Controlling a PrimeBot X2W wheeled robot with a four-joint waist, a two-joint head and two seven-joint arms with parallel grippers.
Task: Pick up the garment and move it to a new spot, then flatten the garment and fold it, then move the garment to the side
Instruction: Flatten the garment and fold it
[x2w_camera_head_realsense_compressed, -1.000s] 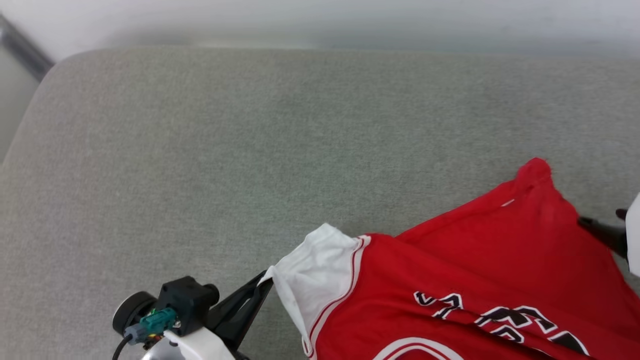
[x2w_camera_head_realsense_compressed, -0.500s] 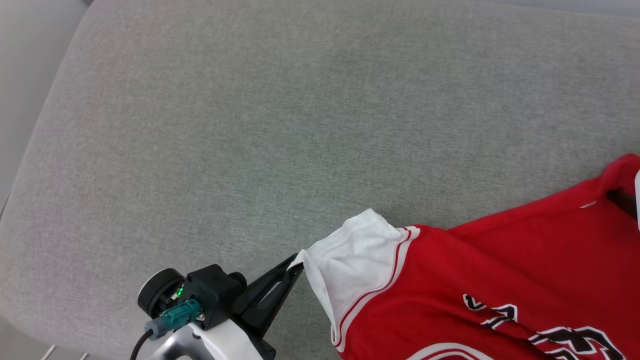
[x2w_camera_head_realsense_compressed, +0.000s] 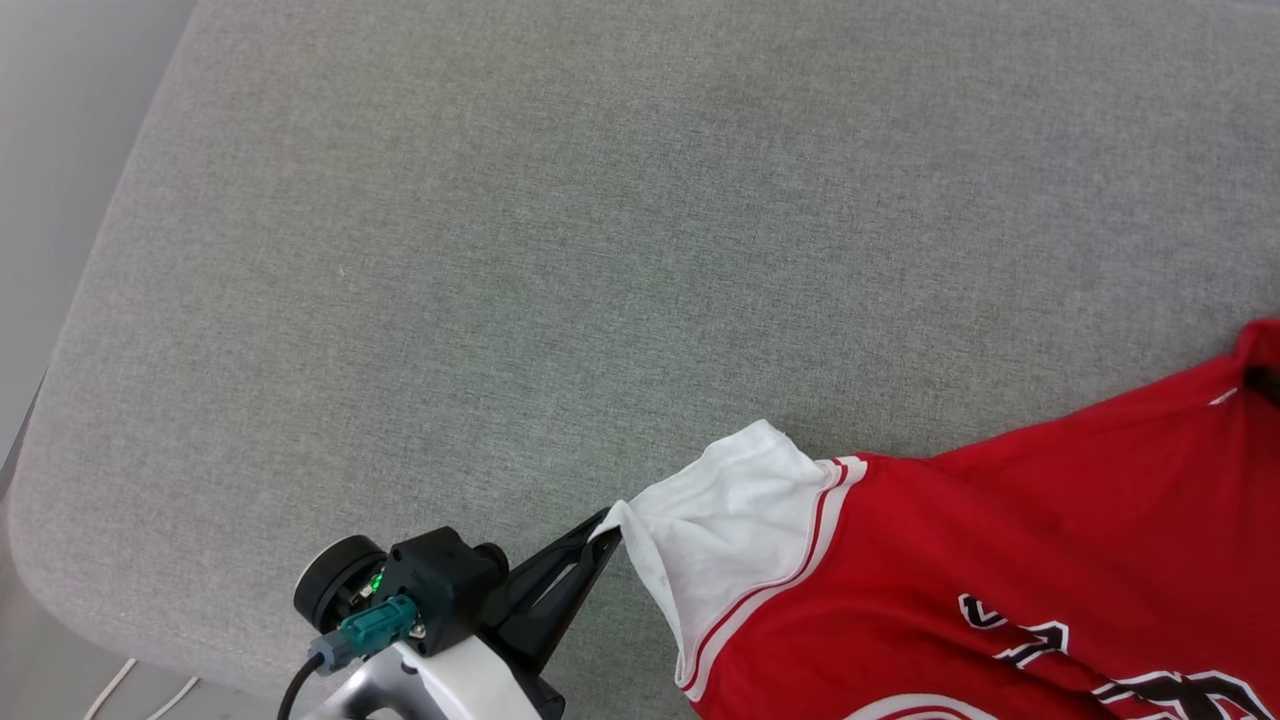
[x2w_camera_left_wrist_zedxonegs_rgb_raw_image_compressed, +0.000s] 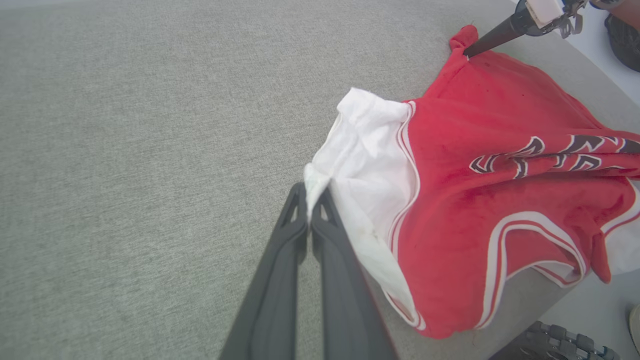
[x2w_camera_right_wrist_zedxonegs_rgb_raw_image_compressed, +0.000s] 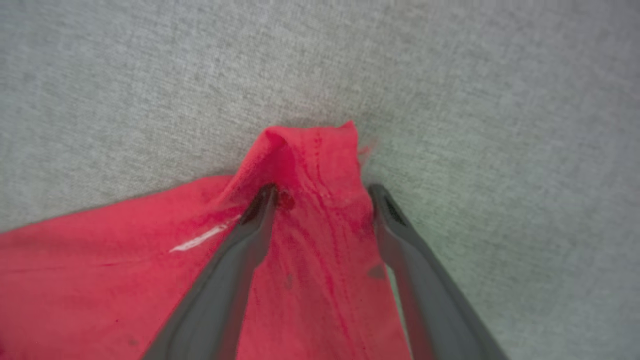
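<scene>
On the grey upholstered surface, lower right of the head view: the garment, a red jersey tee, lying rumpled, not flat.

Writing: black print with white outline across the red front. It is creased and cut off at the frame edge, so I can't read it. No brand tag legible.

Look: red body, white short sleeve, and red-and-white stripe trim where sleeve meets body. White-trimmed neck opening curves near the bottom in the left wrist view. Fabric is soft, with lots of folds.

Left end effector: fingers closed together, pinching the edge of the white sleeve. Left wrist view confirms it, with cloth nipped right at the tips. Sleeve is pulled to a point towards it.

Right end effector: fingers spread wide, straddling a raised red corner of the garment. One tip rests on the cloth, and the other is just beside the fold. Nothing is clamped. From the left wrist view its dark tips touch that same red corner at the far end of the shirt.
</scene>
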